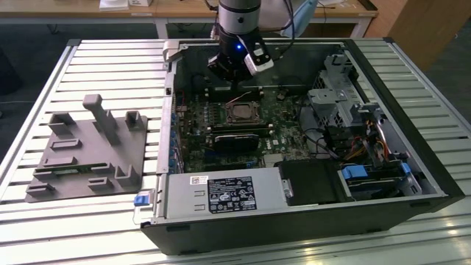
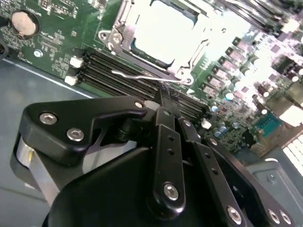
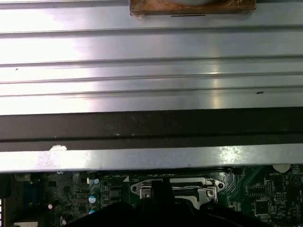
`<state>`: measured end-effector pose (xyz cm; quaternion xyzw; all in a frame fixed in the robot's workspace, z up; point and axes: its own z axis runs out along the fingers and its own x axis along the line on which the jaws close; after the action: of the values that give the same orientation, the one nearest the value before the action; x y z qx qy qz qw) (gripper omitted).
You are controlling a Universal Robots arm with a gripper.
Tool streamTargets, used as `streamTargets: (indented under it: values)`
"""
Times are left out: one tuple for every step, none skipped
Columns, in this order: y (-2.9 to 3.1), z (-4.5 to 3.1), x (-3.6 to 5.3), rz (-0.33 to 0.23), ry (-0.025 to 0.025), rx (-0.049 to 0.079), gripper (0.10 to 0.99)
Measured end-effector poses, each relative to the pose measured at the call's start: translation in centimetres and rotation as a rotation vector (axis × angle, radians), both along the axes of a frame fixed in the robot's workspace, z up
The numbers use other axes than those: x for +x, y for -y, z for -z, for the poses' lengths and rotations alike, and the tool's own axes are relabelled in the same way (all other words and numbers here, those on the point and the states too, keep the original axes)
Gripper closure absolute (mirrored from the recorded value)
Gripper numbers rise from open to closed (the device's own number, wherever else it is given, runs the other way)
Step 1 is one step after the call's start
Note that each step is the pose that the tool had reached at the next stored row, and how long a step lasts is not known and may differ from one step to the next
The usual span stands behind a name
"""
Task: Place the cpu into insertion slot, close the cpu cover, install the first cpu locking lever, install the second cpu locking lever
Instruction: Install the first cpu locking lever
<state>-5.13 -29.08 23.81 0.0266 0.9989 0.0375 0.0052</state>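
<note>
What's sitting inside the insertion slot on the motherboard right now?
The cpu lies in the insertion slot, its bright metal top showing through the window of the cpu cover. The slot's contacts underneath are hidden by the chip.

the motherboard (image 1: pixel 193 132) is green, speckled with tiny silver parts; the cpu (image 2: pixel 165 28) gleams pale silver inside the silvery cpu cover (image 2: pixel 116 37). the gripper (image 2: pixel 163 94) is matte black with silver screws. the case (image 1: pixel 412 138) is black, the slatted table (image 1: pixel 110 66) striped silver, the fixture (image 1: pixel 85 154) plain grey.
</note>
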Motion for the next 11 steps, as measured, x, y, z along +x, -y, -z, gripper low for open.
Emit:
streamTargets:
  values:
    - [-0.02,0.07,0.24,0.000,0.0000,0.000,0.980]
    - [-0.04,0.13,0.45,0.000,0.0001,0.000,0.980]
    - [-0.05,0.18,0.68,0.000,0.0002,0.000,0.980]
    - [-0.07,0.24,0.88,0.000,0.0002,0.000,0.980]
    - [-0.09,0.32,1.04,0.000,0.0003,0.000,0.980]
    - [-0.10,0.42,1.16,0.000,0.0002,0.000,0.980]
    - [-0.11,0.52,1.25,0.000,0.0002,0.000,0.980]
    - [-0.11,0.62,1.31,0.000,0.0001,0.000,0.980]
    - [-0.12,0.71,1.36,-0.001,0.0002,0.000,0.980]
    - [-0.14,0.76,1.38,-0.006,0.0002,0.000,0.980]
    - [-0.15,0.83,1.39,-0.012,0.0003,0.000,0.980]
